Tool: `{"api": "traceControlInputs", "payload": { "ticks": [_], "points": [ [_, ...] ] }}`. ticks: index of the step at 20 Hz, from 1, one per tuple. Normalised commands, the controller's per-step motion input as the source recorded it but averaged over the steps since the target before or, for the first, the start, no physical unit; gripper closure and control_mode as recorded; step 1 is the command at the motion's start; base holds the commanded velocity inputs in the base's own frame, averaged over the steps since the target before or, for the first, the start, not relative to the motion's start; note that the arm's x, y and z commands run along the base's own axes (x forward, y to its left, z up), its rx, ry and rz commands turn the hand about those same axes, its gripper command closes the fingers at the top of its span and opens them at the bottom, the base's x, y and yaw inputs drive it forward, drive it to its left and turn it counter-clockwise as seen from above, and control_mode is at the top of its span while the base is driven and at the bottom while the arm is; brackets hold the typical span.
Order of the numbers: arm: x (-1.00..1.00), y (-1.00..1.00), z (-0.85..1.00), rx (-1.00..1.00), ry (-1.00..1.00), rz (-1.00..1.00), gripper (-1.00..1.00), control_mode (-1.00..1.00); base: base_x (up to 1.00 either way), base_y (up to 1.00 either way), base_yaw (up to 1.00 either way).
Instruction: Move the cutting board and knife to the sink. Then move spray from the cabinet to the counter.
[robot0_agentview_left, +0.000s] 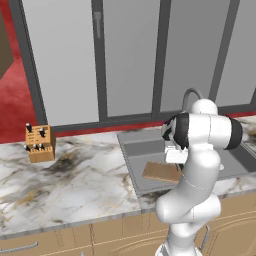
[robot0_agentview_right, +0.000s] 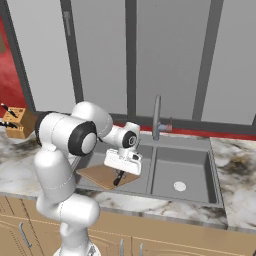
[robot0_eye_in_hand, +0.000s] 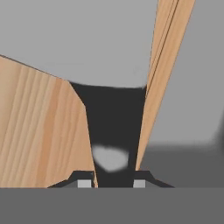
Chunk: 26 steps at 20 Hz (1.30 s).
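The light-wood cutting board (robot0_agentview_right: 100, 175) lies in the left basin of the grey sink (robot0_agentview_right: 181, 167), and it also shows beside my arm (robot0_agentview_left: 159, 171). My gripper (robot0_agentview_right: 119, 176) hangs low over the board, shut on the knife's black handle (robot0_eye_in_hand: 114, 122). In the hand view the handle runs up between my fingertips (robot0_eye_in_hand: 86, 182), the broad grey blade (robot0_eye_in_hand: 96, 43) spreads beyond it, and the board's wood (robot0_eye_in_hand: 39, 131) shows on both sides. The spray is out of view behind the shut cabinet doors (robot0_agentview_left: 130, 55). The marble counter (robot0_agentview_left: 75, 182) stretches left of the sink.
A tan knife block (robot0_agentview_left: 40, 143) with black handles stands at the far left of the counter, also seen in the right base view (robot0_agentview_right: 14, 123). The chrome faucet (robot0_agentview_right: 156, 117) rises behind the sink. The right basin (robot0_agentview_right: 180, 175) holds a drain.
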Motion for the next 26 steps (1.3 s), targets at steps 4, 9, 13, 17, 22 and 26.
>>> {"api": "traceControlInputs", "payload": {
  "ticks": [4,9,13,17,22,26],
  "points": [
    [-0.28,0.0,-0.14,0.0,0.1,0.0,1.0,-1.0,0.0,0.0,0.0],
    [-0.21,0.0,-0.08,0.0,0.08,0.0,1.0,-1.0,0.0,0.0,0.0],
    [0.0,0.0,0.0,0.0,0.01,0.0,-1.0,-1.0,0.0,0.0,0.0],
    [0.0,0.0,0.0,0.0,0.0,0.0,-1.0,-1.0,0.0,0.0,0.0],
    [0.0,0.0,0.0,0.0,0.0,0.0,-1.0,-1.0,0.0,0.0,0.0],
    [-0.15,0.0,0.09,0.0,-0.06,0.0,-1.0,-1.0,0.0,0.0,0.0]
  ]
}}
